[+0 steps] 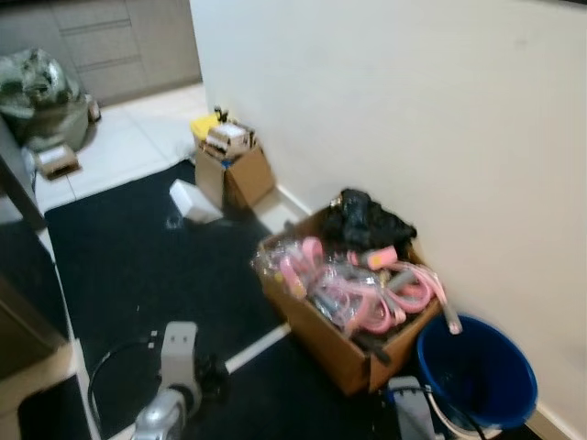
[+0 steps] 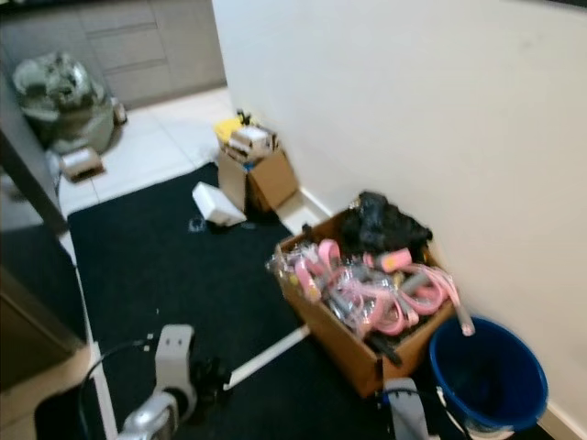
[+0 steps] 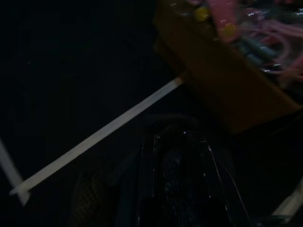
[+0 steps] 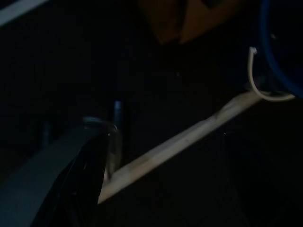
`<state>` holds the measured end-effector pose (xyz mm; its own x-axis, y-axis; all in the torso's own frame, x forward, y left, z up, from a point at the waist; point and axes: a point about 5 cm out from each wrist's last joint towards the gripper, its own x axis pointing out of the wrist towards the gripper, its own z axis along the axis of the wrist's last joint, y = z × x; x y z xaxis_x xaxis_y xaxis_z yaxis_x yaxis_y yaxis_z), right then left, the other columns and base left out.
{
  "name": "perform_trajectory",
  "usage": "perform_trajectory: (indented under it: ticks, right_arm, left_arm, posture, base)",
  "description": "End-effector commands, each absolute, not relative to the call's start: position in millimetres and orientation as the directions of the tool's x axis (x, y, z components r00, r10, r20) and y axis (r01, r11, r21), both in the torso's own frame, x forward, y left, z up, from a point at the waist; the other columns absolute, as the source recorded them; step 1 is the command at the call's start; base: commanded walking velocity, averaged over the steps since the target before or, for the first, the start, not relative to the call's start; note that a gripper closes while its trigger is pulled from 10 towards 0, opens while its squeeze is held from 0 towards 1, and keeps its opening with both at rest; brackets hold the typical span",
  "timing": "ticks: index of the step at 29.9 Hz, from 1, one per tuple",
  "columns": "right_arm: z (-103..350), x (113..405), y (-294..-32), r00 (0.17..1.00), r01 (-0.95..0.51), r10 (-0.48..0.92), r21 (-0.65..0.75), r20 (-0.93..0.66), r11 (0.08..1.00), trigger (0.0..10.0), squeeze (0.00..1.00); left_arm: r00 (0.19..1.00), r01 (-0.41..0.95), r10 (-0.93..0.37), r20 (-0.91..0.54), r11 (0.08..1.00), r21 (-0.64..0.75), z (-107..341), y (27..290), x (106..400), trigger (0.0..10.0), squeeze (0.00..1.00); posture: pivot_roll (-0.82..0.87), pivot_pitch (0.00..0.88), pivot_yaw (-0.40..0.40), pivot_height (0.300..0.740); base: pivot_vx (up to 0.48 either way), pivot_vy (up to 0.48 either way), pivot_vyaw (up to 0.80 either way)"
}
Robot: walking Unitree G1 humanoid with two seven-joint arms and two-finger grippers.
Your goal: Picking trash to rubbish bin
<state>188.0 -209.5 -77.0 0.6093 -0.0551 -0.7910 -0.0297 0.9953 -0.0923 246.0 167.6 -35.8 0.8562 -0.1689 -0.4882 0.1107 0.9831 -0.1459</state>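
Left eye view: I read no writing or brand on anything here; the picture is soft and any print is too small. My landmark is the big cardboard box (image 1: 344, 316) standing against the white wall (image 1: 413, 119), and it brims with loops of pink tubing (image 1: 367, 298) in crinkly clear wrap, with a lump of black fabric (image 1: 367, 223) at its wall-side end. Just beside that box, nearer me along the wall, stands the round blue plastic bucket (image 1: 477, 371), its inside dark. Farther along the wall from the box sits a smaller open carton (image 1: 234, 174) stuffed with yellow and white packets. A white boxy scrap (image 1: 194, 202) lies on the black mat (image 1: 138, 266) just beside that carton. My left gripper (image 3: 175, 184) hangs low over the mat near the big box. My right gripper (image 4: 85, 179) hangs near the bucket. Both wrist views are too dark; I cannot tell how either pair of jaws stands.
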Motion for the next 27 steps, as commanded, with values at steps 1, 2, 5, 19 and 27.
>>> perform_trajectory:
  ticks: [1,2,5,19,27]
  right_arm:
    - [-82.2,178.2,-208.5,0.582,-0.034,-0.053,-0.09,-0.812,0.995,10.0,0.0]
    - [-82.1,178.3,-208.9,0.582,-0.027,-0.057,-0.089,-0.811,0.996,10.0,0.0]
    - [-81.8,178.6,-209.8,0.583,-0.014,-0.064,-0.089,-0.81,0.996,10.0,0.0]
    - [-83.0,178.3,-203.2,0.577,-0.077,-0.021,-0.08,-0.817,0.994,10.0,0.0]
    - [-83.4,177.5,-201.9,0.575,-0.091,-0.01,-0.076,-0.818,0.993,10.0,0.0]
  left_arm:
    - [0.84,0.102,-0.163,-0.517,0.984,-0.143,-41.8,168.7,238.7,10.0,0.0]
    - [0.84,0.102,-0.163,-0.517,0.984,-0.144,-41.7,168.6,238.8,10.0,0.0]
    - [0.842,0.101,-0.163,-0.515,0.984,-0.147,-41.2,167.9,239.8,10.0,0.0]
    - [0.838,0.102,-0.17,-0.518,0.982,-0.157,-43.9,165.2,235.3,10.0,0.0]
    - [0.837,0.099,-0.17,-0.521,0.982,-0.161,-45.9,164.8,231.9,10.0,0.0]
  posture:
    - [-0.1,0.063,0.029,0.74]
    - [-0.1,0.064,0.029,0.74]
    - [-0.1,0.068,0.031,0.74]
    - [-0.09,0.076,0.033,0.74]
    - [-0.08,0.076,0.031,0.74]
  base:
    - [0.0,0.0,0.0]
    - [0.0,0.0,0.0]
    - [0.0,0.0,0.0]
    - [0.0,0.0,0.53]
    - [0.0,0.0,0.8]
